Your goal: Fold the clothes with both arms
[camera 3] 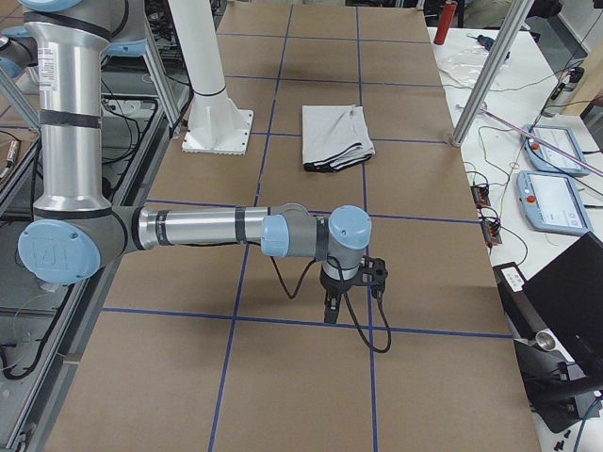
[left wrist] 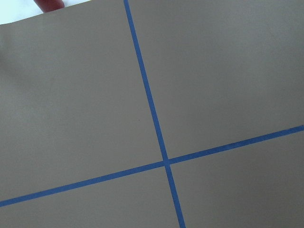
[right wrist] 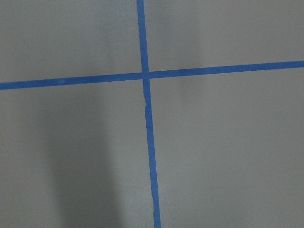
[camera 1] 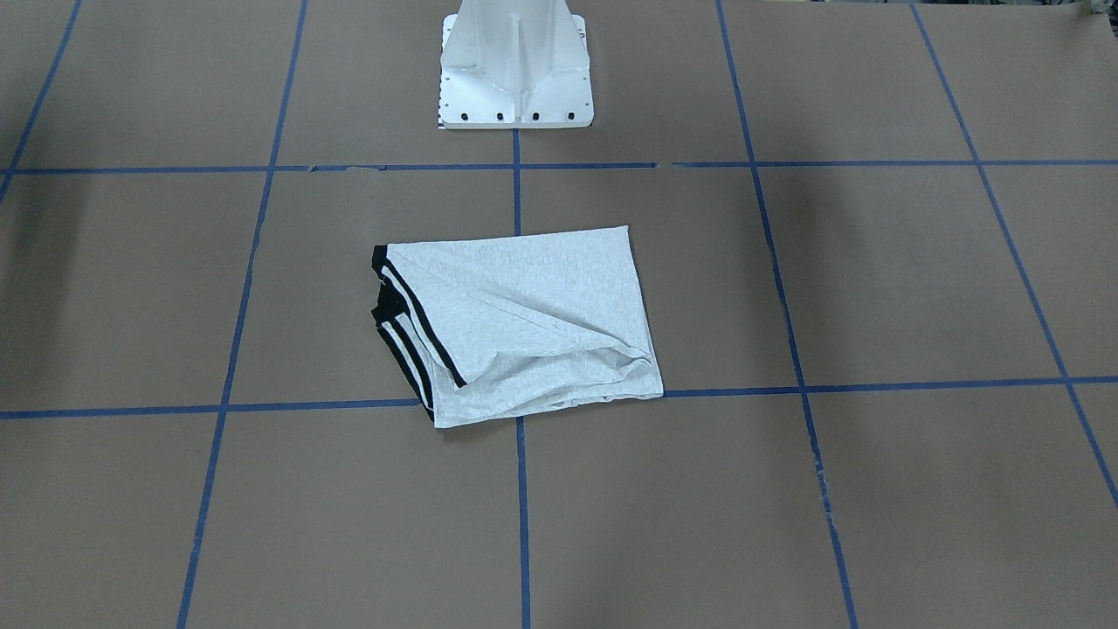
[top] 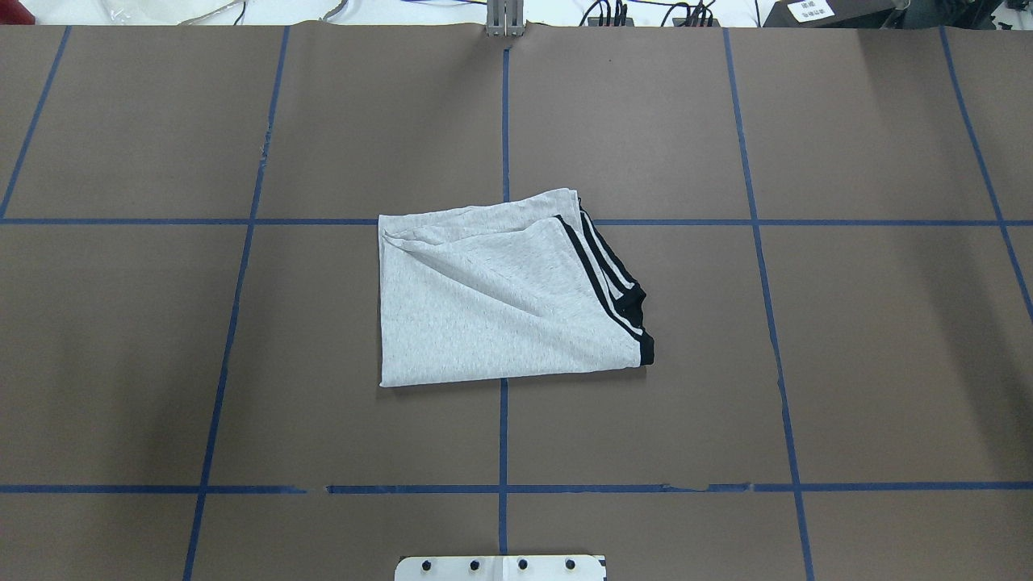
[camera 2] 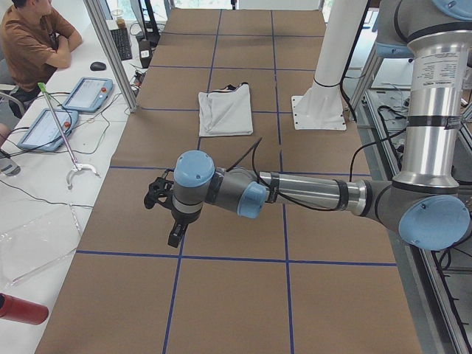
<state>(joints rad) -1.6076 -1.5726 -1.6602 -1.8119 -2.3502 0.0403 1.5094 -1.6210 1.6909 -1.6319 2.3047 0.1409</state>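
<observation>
The clothes are one light grey T-shirt (camera 1: 524,323), folded into a rough rectangle at the table's middle with black stripes along one side (top: 500,307). No print shows. The left arm (camera 2: 295,193) reaches out low over the table's left end, far from the shirt (camera 2: 225,110). Its black gripper (camera 2: 175,234) points down, and it is open. The right arm (camera 3: 207,229) does the same at the right end, away from the shirt (camera 3: 336,137). Its gripper (camera 3: 330,306) hangs over bare paper, open. Both wrist views show brown paper and blue tape, the left one also a red object and a bit of the white bench.
The white pedestal base (camera 1: 515,70) stands behind the shirt. Blue tape lines (top: 503,436) grid the brown table cover. A seated person (camera 2: 29,37), tablets (camera 2: 88,92) and a red bottle (camera 2: 22,310) are on a side bench. Metal posts (camera 3: 490,71) rise at the table's edges.
</observation>
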